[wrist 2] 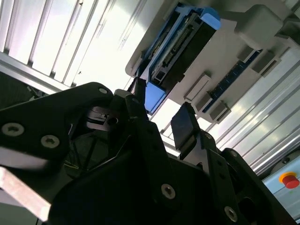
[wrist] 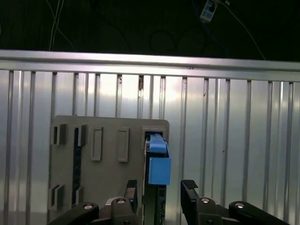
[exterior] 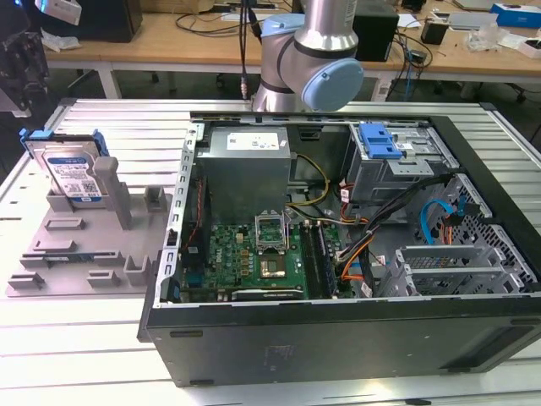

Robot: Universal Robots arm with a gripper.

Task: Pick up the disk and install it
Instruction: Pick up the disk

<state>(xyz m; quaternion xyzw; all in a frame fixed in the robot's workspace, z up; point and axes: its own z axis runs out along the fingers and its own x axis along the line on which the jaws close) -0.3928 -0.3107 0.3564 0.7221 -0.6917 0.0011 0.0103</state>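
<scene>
Flat silver blue-framed disk [exterior: 74, 176] upright on grey plastic plate [exterior: 84, 247]

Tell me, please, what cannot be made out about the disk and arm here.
First wrist view: the disk is edge-on, label unseen, one end cut off by the picture's edge.
Second wrist view: the gripper hides whether the jaws touch it.
Exterior view: the arm is cut off above.
</scene>
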